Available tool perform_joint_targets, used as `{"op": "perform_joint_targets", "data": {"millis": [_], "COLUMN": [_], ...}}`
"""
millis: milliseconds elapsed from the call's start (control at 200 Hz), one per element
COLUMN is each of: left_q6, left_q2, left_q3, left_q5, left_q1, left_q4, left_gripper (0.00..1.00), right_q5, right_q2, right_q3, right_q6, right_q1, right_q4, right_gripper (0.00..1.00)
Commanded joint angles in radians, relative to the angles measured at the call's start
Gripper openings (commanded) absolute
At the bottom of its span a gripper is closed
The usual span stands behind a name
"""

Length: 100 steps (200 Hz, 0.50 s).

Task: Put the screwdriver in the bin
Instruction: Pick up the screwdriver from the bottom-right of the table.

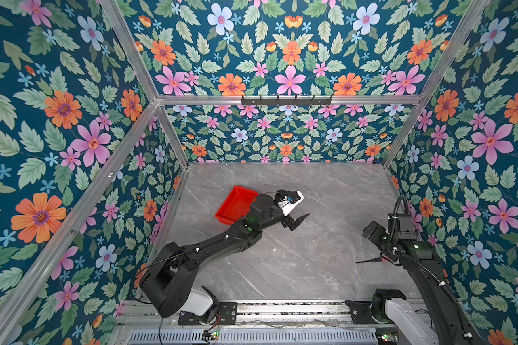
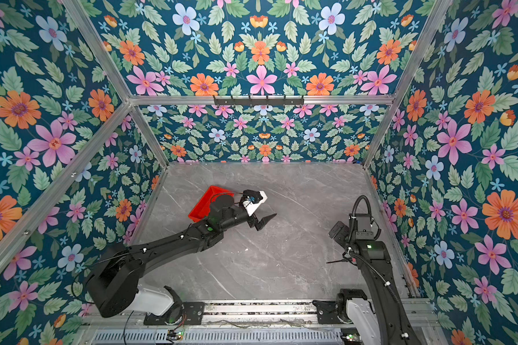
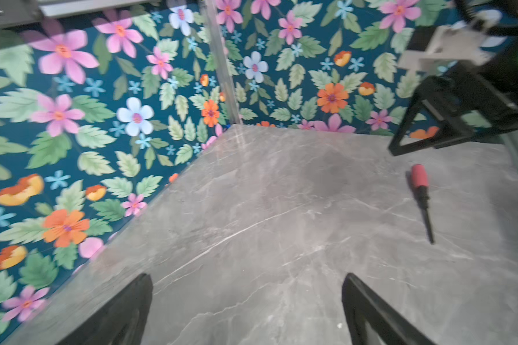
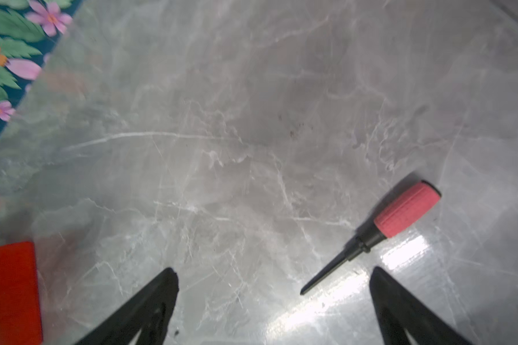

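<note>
**Both grippers wide open, screwdriver loose on the table**

The screwdriver [image 4: 401, 213] lies flat near the table's right edge, well apart from the bin [image 1: 232, 204]. The right gripper [image 4: 273, 269] is spread wide and holds nothing; the black tip shows between its fingers. In both top views the right arm [image 1: 416, 257] hides the red handle. The left gripper [image 3: 247, 277] is also spread wide and holds nothing, and the left arm [image 1: 222, 242] covers the bin's near corner. The table [image 1: 311, 263] is grey marble. The walls [image 1: 57, 119] are floral, in a metal frame [image 1: 281, 100].

Floral-papered walls [image 1: 287, 59] surround a glossy grey marble-patterned tabletop [image 1: 311, 263].
</note>
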Motion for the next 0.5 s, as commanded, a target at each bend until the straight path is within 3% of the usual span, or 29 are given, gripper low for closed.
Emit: {"op": "perform_joint_targets", "data": {"millis": [0, 145, 340, 495], "left_q6": [0.048, 0.063, 0.058, 0.052], "left_q2": [0.020, 0.037, 0.069, 0.100], "left_q3": [0.025, 0.034, 0.043, 0.060], "left_q5": [0.045, 0.046, 0.042, 0.054], "left_q1": [-0.057, -0.130, -0.194, -0.222], "left_q4": [-0.076, -0.109, -0.106, -0.097], "left_gripper": [1.00, 1.00, 1.00, 1.00], "right_q5": [-0.085, -0.264, -0.121, -0.146], "right_q2": [0.000, -0.018, 0.036, 0.117], "right_q3": [-0.015, -0.116, -0.140, -0.167], "right_q6": [0.034, 0.102, 0.132, 0.126], "right_q1": [-0.018, -0.205, -0.230, -0.363], "right_q4": [-0.074, -0.037, -0.047, 0.019], "right_gripper": [0.99, 0.99, 0.99, 0.91]}}
